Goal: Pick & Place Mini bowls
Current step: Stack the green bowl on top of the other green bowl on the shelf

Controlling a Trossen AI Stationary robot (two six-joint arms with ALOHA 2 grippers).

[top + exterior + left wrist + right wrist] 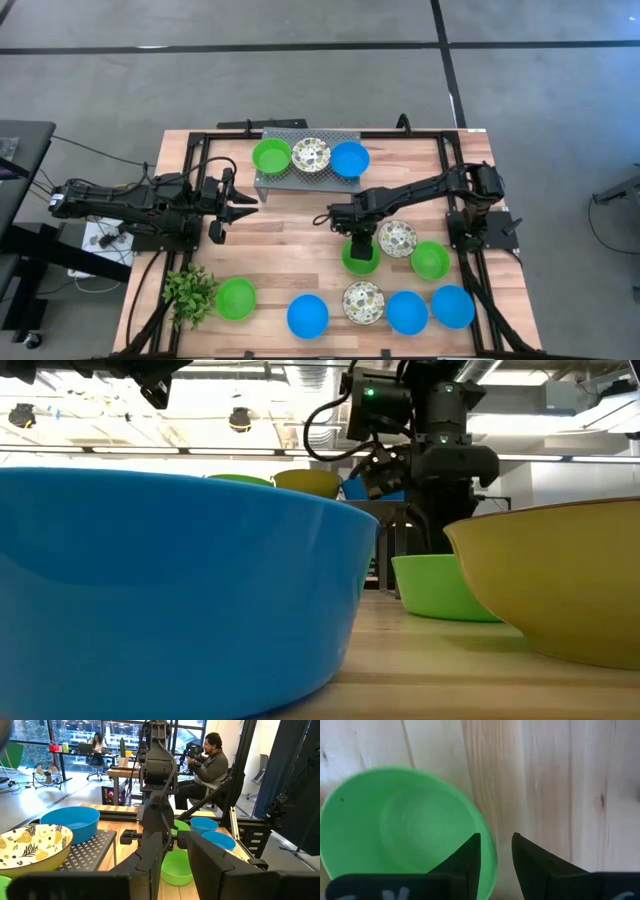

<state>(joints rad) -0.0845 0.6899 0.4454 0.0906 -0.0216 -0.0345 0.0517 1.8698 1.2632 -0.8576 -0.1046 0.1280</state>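
Note:
Three mini bowls sit on a grey mesh rack [300,180] at the far side: green [271,156], floral white [311,154], blue [349,159]. Several more stand on the table. My right gripper [360,240] points down over the green bowl [360,258] at the table's middle. In the right wrist view it [496,851] is open, one finger inside the bowl's rim [490,845] and one outside, a gap showing on both sides. My left gripper [222,210] waits open to the rack's left, above the table.
Close to the right gripper stand a floral bowl [397,238] and a green bowl [430,260]. Along the near edge are a green bowl [236,298], blue bowl [308,316], floral bowl [362,302] and two blue bowls [407,312] [452,306]. A leafy plant [190,295] stands near left. People sit beyond the table.

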